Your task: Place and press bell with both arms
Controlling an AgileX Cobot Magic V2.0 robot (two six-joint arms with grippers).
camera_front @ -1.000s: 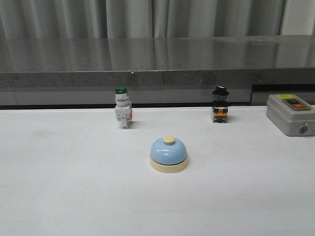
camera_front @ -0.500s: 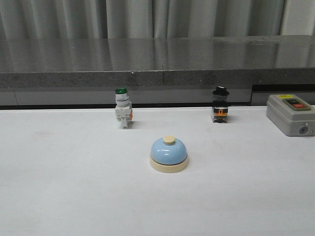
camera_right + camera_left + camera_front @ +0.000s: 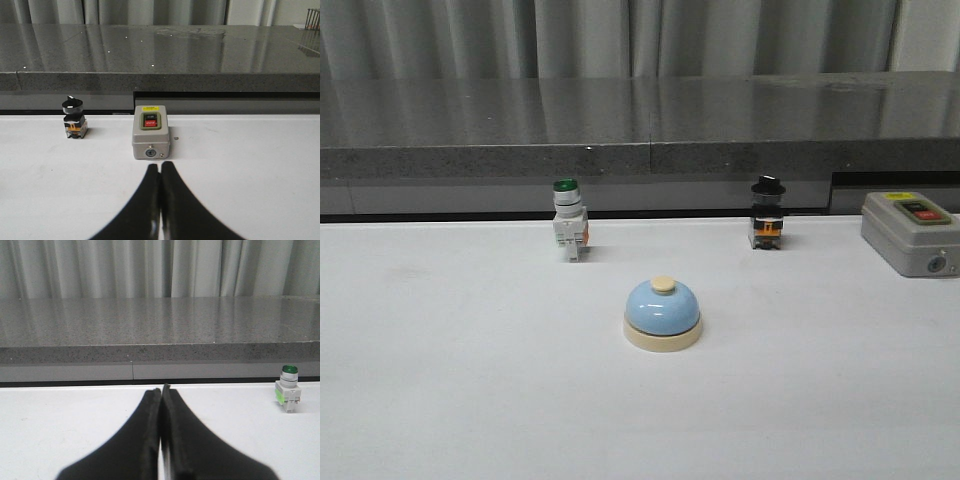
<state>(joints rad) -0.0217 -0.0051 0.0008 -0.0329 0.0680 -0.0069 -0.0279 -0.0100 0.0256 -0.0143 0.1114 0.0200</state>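
The bell, a light-blue dome with a cream base ring and cream button, stands upright on the white table in the middle of the front view. Neither arm shows in the front view. My left gripper is shut and empty, well above the white table; the bell is out of its view. My right gripper is shut and empty, pointing at the grey box just beyond its tips; the bell is out of its view too.
A green-capped white pushbutton switch stands behind the bell to the left, also in the left wrist view. A black knob switch stands behind right. A grey box with red and black buttons sits far right. A dark stone ledge runs along the back.
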